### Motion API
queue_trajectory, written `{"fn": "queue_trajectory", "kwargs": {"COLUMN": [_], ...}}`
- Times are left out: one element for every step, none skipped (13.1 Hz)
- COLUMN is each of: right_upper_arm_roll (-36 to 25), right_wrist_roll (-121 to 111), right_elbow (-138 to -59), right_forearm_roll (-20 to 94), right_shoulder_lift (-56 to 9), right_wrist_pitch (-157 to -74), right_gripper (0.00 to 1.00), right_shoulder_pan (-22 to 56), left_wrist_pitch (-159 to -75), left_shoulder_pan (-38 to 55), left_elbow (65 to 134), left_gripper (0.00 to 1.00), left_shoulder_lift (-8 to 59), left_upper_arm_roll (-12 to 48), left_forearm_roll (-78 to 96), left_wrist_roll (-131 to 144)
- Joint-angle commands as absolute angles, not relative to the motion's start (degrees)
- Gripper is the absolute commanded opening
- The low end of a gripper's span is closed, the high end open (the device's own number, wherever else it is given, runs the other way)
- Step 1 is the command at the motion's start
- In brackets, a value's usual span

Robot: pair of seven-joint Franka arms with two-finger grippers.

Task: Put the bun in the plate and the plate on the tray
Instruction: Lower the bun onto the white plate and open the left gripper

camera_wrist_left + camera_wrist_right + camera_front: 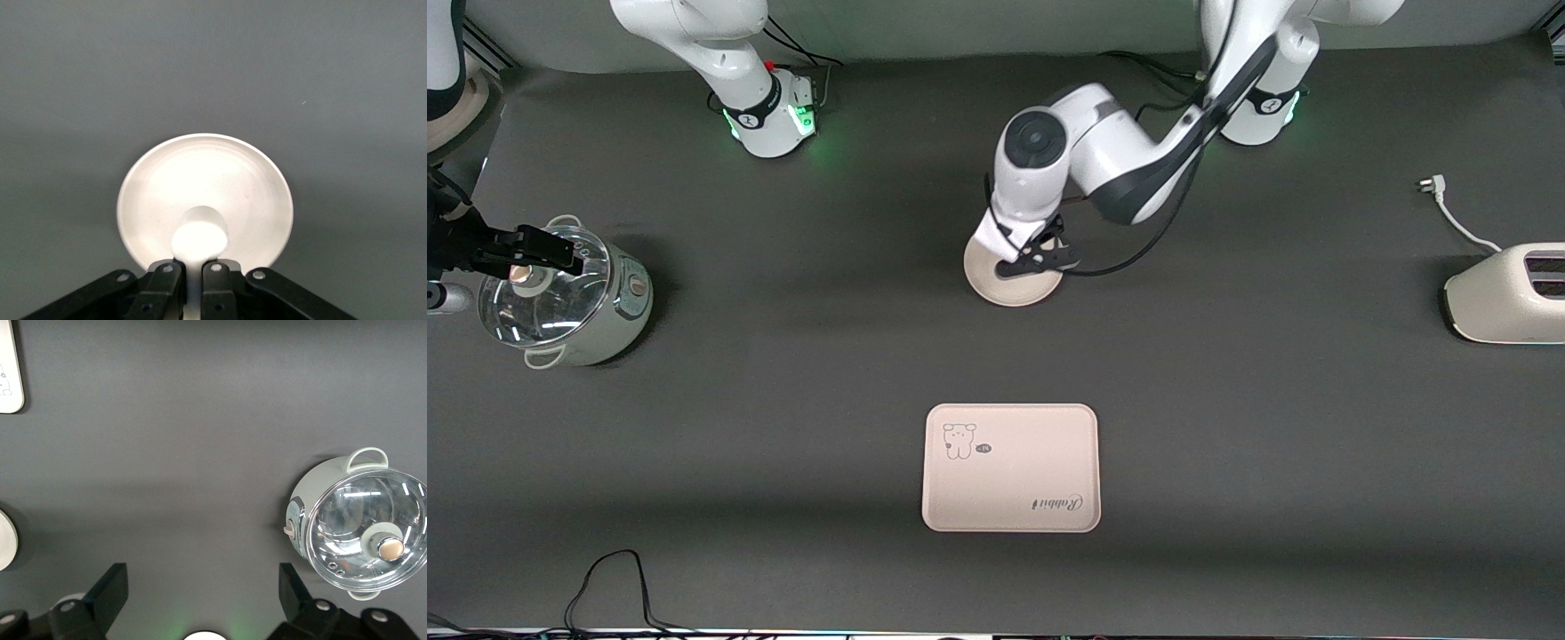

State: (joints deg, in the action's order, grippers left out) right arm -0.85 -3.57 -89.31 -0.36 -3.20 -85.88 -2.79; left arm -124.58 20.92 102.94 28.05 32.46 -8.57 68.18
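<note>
The left gripper [193,272] is above the plate [203,193]; stiff, light, slippery. The bun [199,237] may roll. The right gripper [203,597] waits open.

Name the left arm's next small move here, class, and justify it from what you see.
Probably open slightly over the plate: the left end effector is nearly shut above it, the bun already sits in it, and the tray waits nearer the front camera.
</note>
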Motion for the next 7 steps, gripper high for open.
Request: {"fn": "queue_trajectory", "kwargs": {"right_upper_arm_roll": [-1.32, -1.32, -1.32, -1.23, -1.32, -1.32, -1.23], "right_wrist_roll": [-3.69, -3.69, -3.69, -3.69, -3.69, -3.69, -3.69], "right_elbow": [-89.82, -89.82, -89.82, -89.82, -89.82, -89.82, -89.82], "right_forearm_roll": [0.09, 0.09, 0.09, 0.09, 0.09, 0.09, 0.09], "right_shoulder_lift": [-2.64, -2.64, -2.64, -2.72, -2.64, -2.72, -2.72], "right_wrist_pitch": [-86.04, -86.04, -86.04, -86.04, -86.04, -86.04, -86.04], "right_gripper": [1.00, 1.00, 1.00, 1.00, 1.00, 1.00, 1.00], "right_shoulder_pan": [-2.37, -2.37, -2.37, -2.37, -2.37, -2.37, -2.37], "left_wrist_pitch": [-128.92, -129.72, -129.73, -129.81, -129.81, -129.81, -129.81], "left_shoulder_pan": [21.88, 21.88, 21.88, 21.97, 22.15, 22.24, 22.32], "left_elbow": [101.78, 101.86, 101.87, 101.87, 101.87, 101.87, 101.95], "left_gripper": [0.13, 0.13, 0.14, 0.14, 0.15, 0.17, 0.21], "left_shoulder_lift": [34.43, 35.67, 36.47, 37.08, 37.87, 38.75, 39.11], "left_upper_arm_roll": [31.82, 31.82, 31.73, 31.73, 31.47, 31.46, 31.46], "left_forearm_roll": [-14.13, -14.93, -15.38, -15.82, -16.26, -17.39, -18.10], "left_wrist_roll": [72.41, 72.60, 72.60, 72.60, 72.60, 72.60, 72.68]}}
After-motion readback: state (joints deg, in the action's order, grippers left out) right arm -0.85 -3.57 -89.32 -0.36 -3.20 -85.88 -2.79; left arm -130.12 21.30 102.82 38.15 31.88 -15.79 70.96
